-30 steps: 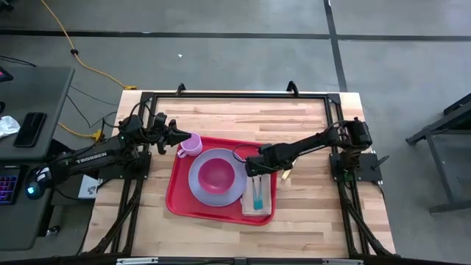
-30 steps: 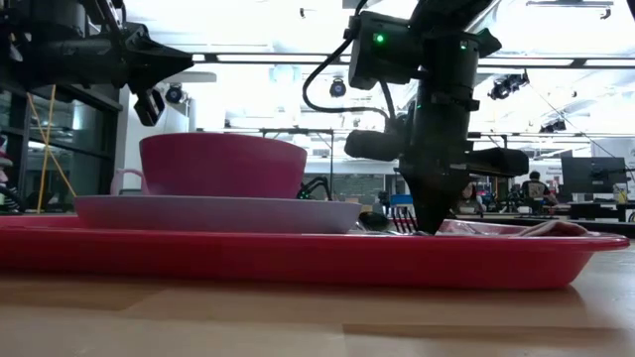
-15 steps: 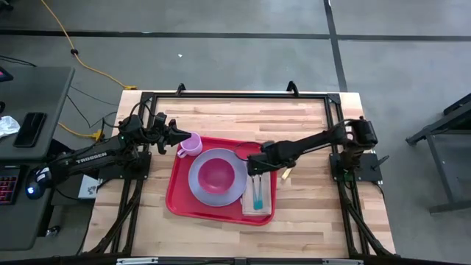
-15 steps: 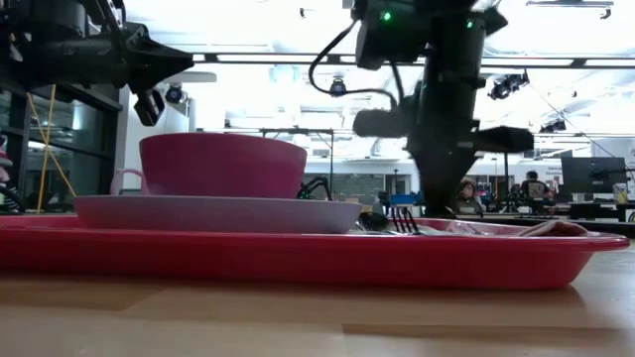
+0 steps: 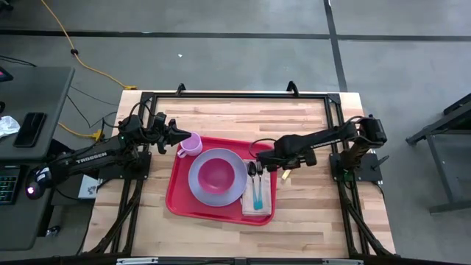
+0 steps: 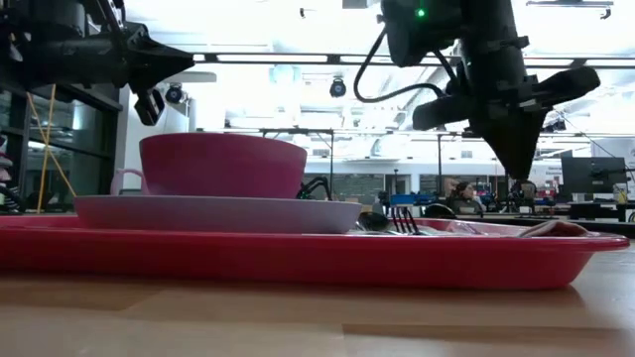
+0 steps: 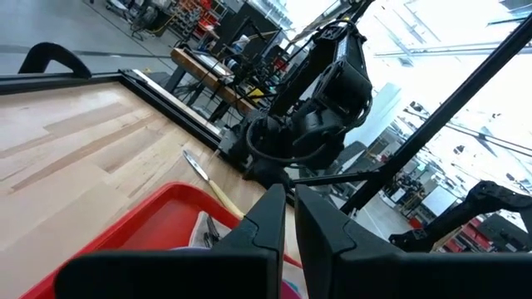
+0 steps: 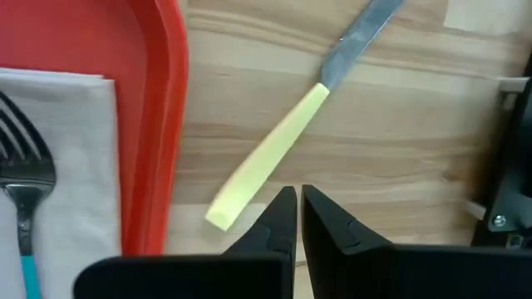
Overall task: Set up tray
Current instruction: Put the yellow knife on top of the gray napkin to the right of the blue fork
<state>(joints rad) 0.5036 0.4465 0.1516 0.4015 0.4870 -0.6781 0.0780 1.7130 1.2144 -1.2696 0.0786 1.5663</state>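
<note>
The red tray (image 5: 176, 193) lies mid-table and carries a lavender plate (image 5: 199, 188) with a pink bowl (image 5: 216, 174). A lavender cup (image 5: 193, 143) stands at its far left corner. A napkin (image 5: 259, 205) at its right end bears a spoon (image 5: 252, 171) and a teal-handled fork (image 5: 258, 190). A yellow-handled knife (image 8: 266, 158) lies on the wood just right of the tray. My right gripper (image 8: 298, 208) hangs shut above the knife's handle end, pointing down, touching nothing. My left gripper (image 7: 288, 218) is slightly open, level, held high beside the cup.
A black frame (image 5: 235, 96) runs along the table's far edge and down both sides by the arm bases. Bare wood lies beyond the tray on the far side and toward the near edge. A desk (image 5: 29, 110) with a phone stands off the table's left.
My right gripper has risen from the napkin on the tray and gone toward the table's right edge, tipping a little away from straight down, still shut. It now hangs over the knife beside the tray. The spoon it stood over now shows on the napkin.
</note>
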